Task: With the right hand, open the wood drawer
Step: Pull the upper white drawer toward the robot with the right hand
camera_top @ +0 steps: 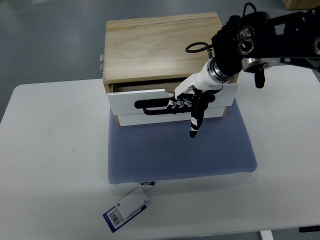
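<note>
The right hand (187,102) has its fingers hooked on the handle (155,106) at the drawer (150,102) front, already ajar. Best pull straight out from the box (160,42), keeping level.

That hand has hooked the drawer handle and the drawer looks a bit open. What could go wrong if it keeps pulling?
1. The wooden box sits on a soft blue mat, not fixed down as far as I can see, so the whole box might slide forward instead of the drawer opening.
2. The right hand curls only some fingers around the black handle, and one finger points down outside it, so the grip may slip off.
</note>
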Robot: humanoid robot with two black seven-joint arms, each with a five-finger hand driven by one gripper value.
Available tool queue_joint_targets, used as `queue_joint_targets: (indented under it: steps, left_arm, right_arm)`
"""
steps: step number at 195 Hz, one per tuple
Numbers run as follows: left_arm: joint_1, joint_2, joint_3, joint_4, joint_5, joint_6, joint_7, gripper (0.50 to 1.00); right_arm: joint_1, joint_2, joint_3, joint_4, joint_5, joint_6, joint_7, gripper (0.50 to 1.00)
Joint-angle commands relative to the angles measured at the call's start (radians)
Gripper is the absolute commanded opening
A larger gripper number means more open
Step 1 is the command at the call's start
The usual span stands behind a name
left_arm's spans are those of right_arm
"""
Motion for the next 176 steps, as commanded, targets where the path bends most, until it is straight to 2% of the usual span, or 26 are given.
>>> queue_joint_targets:
  steps: [1,80,176]
  left_arm:
    - [0.001,0.0,0.0,0.0,0.0,0.0,0.0,1.0]
    - [0.0,0.0,0.0,-0.002,-0.001,0.0,0.0,1.0]
    - [0.001,0.0,-0.002,0.0,-0.001,0.0,0.0,1.0]
  right_arm:
    - [0.005,-0.015,0.0,0.023,0.0,0.021,0.002,0.94]
    - [0.022,-0.089,0.0,0.109,0.002,0.07,0.004,0.94]
    - [0.035,-0.156,0.002,0.177,0.013,0.097,0.005,0.94]
